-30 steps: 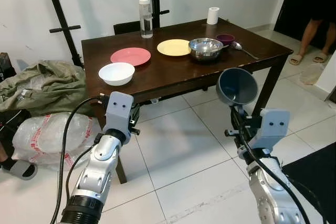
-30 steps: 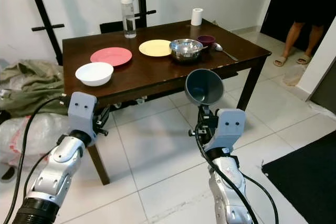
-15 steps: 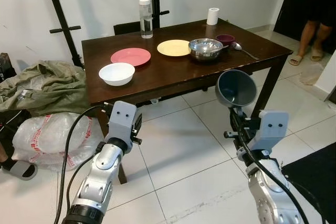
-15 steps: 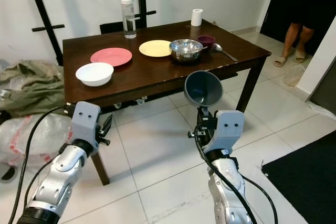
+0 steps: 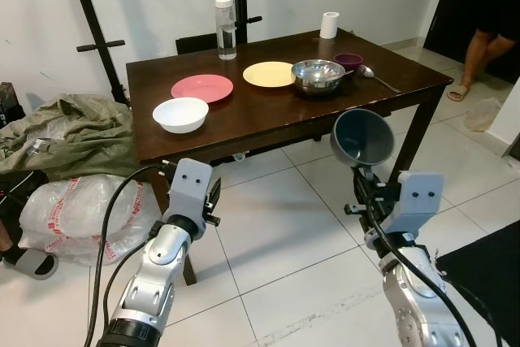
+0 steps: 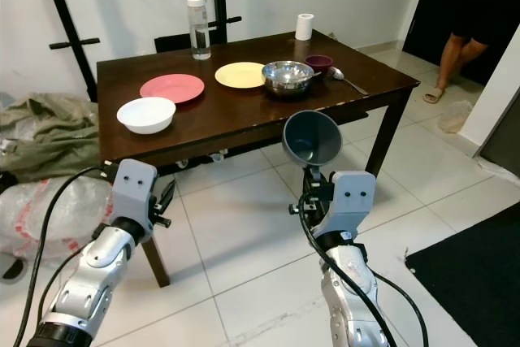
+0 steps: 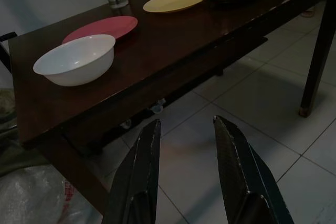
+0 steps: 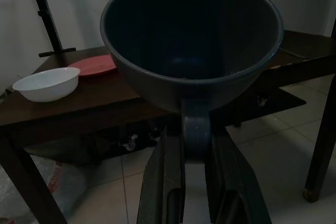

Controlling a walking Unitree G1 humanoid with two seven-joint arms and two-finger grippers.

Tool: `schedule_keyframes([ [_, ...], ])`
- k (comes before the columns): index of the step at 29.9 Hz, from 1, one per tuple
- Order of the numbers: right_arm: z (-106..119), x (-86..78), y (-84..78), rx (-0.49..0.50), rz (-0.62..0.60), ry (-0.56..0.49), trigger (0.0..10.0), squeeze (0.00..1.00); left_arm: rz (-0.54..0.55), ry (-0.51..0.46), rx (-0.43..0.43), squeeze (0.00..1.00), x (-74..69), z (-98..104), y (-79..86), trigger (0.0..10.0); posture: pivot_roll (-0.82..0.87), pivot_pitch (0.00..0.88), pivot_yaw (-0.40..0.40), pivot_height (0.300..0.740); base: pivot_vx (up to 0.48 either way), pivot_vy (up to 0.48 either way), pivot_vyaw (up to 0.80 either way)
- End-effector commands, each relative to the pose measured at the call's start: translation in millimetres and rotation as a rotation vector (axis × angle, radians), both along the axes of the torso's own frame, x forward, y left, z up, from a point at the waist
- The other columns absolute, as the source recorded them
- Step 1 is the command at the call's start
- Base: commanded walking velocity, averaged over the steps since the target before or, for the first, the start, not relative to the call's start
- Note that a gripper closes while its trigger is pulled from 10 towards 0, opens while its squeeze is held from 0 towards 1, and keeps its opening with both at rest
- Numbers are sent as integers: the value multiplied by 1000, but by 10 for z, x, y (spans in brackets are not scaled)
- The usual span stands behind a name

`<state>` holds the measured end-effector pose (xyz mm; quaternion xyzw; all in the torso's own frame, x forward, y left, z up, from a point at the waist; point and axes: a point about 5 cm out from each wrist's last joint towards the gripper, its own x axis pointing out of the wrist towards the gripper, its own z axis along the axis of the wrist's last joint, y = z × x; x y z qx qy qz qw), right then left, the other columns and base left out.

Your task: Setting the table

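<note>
Dark wooden table (image 5: pixel 268 115) ahead, carrying a white bowl (image 5: pixel 180 114), pink plate (image 5: pixel 202 87), yellow plate (image 5: pixel 269 74), steel bowl (image 5: pixel 318 75), a small purple bowl (image 5: pixel 348 60), a spoon (image 5: pixel 375 75) and a clear water bottle (image 5: pixel 226 26). Grey-blue bowl (image 5: pixel 362 136) is off the table, held up in the air before its near edge by the right gripper (image 8: pixel 195 145), jaws closed on the short handle-like stub under the rim. Bowl tips on edge, mouth facing back toward the robot, stub pointing down. Looks like rigid, light plastic with a smooth wall; likely to swing in a one-point hold, so the stub seems the surest purchase. Left gripper (image 7: pixel 185 153) hangs low beside the table, jaws parted and empty.
</note>
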<state>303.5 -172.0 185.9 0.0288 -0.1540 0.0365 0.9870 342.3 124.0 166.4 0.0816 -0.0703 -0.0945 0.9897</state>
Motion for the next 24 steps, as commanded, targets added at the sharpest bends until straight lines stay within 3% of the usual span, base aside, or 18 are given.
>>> schedule_keyframes([
  [1, -9, -2, 3, -2, 0, -6, 10000, 0, 8, 9, 0, 0, 6, -25, 21, 10000, -42, 25, 119, 740, 0, 0, 0],
  [24, -34, -14, 37, -3, 15, 2, 10000, 0, 5, 11, 9, 0, -13, -36, 37, 10000, -36, 26, 122, 740, 0, 0, 0],
])
